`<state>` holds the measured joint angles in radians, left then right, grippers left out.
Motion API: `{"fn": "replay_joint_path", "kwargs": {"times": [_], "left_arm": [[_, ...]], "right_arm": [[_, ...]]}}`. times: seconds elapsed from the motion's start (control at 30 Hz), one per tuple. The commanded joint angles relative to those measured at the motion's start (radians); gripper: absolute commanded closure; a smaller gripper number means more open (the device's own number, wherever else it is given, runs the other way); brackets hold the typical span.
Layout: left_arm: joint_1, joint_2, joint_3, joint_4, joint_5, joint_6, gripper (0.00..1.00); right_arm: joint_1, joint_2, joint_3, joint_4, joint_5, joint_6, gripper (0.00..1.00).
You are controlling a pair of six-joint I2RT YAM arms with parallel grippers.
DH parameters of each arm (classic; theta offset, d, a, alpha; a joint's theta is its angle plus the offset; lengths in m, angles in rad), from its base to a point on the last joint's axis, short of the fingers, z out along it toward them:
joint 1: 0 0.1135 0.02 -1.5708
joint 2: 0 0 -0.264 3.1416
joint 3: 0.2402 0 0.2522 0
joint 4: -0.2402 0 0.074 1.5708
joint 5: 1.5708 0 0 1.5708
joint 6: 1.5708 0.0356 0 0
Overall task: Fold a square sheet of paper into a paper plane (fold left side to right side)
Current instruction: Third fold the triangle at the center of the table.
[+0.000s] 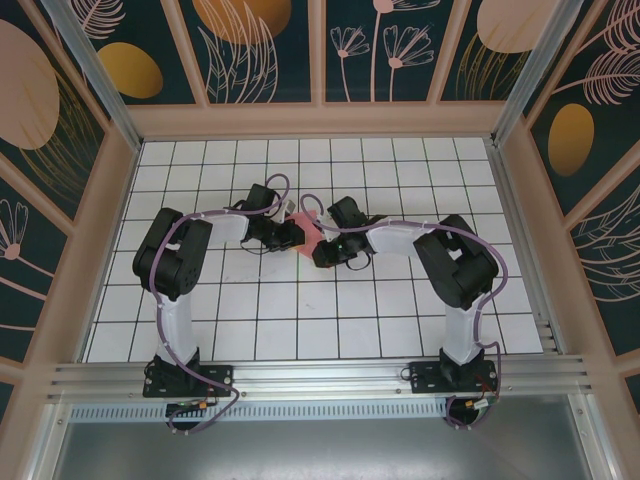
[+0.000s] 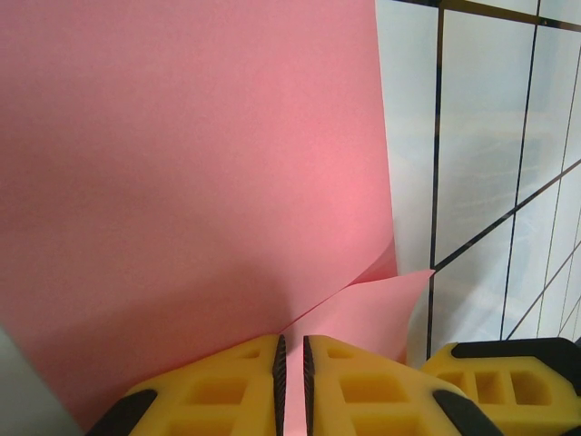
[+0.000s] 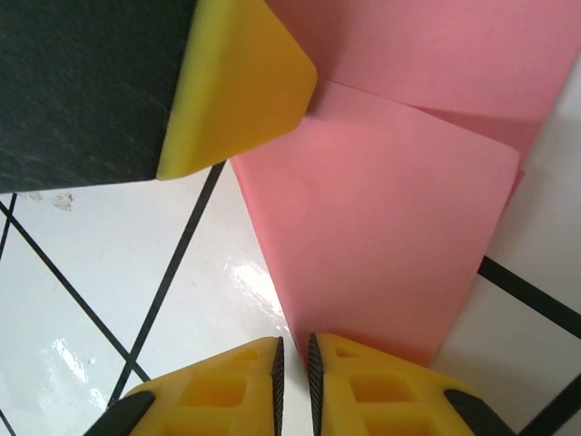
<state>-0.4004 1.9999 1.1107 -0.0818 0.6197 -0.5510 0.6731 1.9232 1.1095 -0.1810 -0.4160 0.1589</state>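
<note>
Thin salmon-pink square sheet of paper (image 1: 308,238), mid white gridded table (image 1: 400,310), lies between both claws: left gripper (image 2: 292,341) slightly open at its left edge, right gripper (image 3: 293,341) at its near corner

- Top view: square sheet of paper (image 1: 307,238) is largely hidden by the left end effector (image 1: 292,236) and right end effector (image 1: 323,244); creases too small to tell.
- Left wrist view: sheet cut off at top and left edges.
- Right wrist view: sheet cut off at top edge.

we see a white grid table (image 1: 400,320) with black lines, dark floral walls (image 1: 260,50) left, far and right, a metal rail (image 1: 320,375) near.
</note>
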Motion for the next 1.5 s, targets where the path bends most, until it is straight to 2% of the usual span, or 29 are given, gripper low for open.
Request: {"fn": "replay_joint_path", "kwargs": {"times": [0.0, 0.53, 0.63, 0.93, 1.2, 1.3, 1.47], "left_arm": [[-0.008, 0.065, -0.019, -0.054, -0.091, 0.030, 0.82], [-0.008, 0.069, -0.017, -0.058, -0.098, 0.033, 0.82], [-0.009, 0.067, -0.017, -0.059, -0.100, 0.033, 0.82], [-0.008, 0.063, -0.022, -0.055, -0.097, 0.031, 0.82], [-0.007, 0.053, -0.022, -0.055, -0.095, 0.030, 0.82], [-0.008, 0.051, -0.023, -0.052, -0.095, 0.029, 0.82], [-0.008, 0.048, -0.020, -0.052, -0.093, 0.028, 0.82]], "right_arm": [[-0.002, 0.016, -0.038, -0.093, 0.035, -0.017, 0.82], [-0.004, -0.089, -0.187, -0.095, 0.056, 0.012, 0.83], [-0.004, -0.108, -0.211, -0.098, 0.062, 0.018, 0.86], [-0.006, -0.164, -0.210, -0.109, 0.068, 0.025, 0.87], [-0.044, -0.313, -0.162, -0.088, -0.026, 0.044, 0.87], [-0.045, -0.279, -0.137, -0.045, -0.053, 0.067, 0.87], [-0.034, -0.137, -0.056, -0.016, -0.065, 0.094, 0.89]]}}
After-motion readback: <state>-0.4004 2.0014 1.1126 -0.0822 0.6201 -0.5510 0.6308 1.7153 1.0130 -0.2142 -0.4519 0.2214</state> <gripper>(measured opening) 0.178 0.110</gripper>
